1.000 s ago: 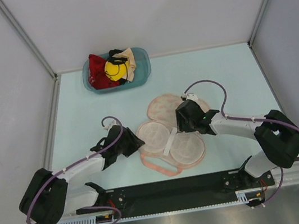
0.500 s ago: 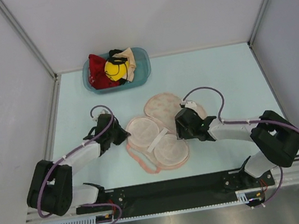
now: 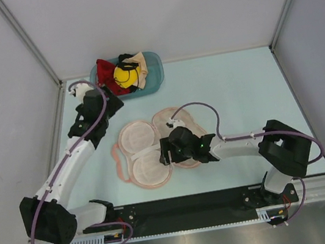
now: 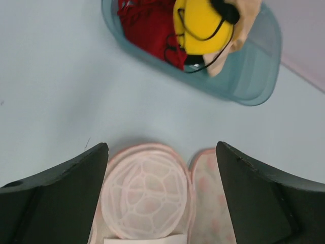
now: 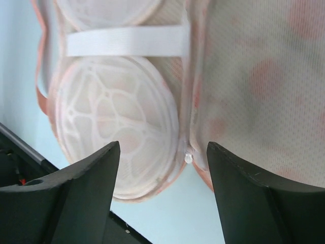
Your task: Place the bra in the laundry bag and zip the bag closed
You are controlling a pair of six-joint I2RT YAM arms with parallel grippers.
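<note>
The yellow bra [image 3: 125, 75] with black straps lies in the blue basket [image 3: 153, 81] on top of a red and a beige garment; it also shows in the left wrist view [image 4: 203, 20]. The pale pink laundry bag [image 3: 137, 139] lies open on the table, with two white mesh domes and a white strap showing inside. My left gripper [image 3: 99, 107] is open and empty, raised between the bag [image 4: 147, 198] and the basket [image 4: 254, 76]. My right gripper [image 3: 167, 152] is open and low over the bag's zipper rim [image 5: 188, 158], where dome [image 5: 111, 122] meets flap.
The basket stands at the back left by the rear wall. The enclosure's walls close in the left, right and back. The black base rail [image 3: 182, 208] runs along the near edge, close in front of the bag.
The bag has slid to the left. My left arm has left the bag's left edge and swung up toward the basket. My right gripper has moved left along with the bag.
</note>
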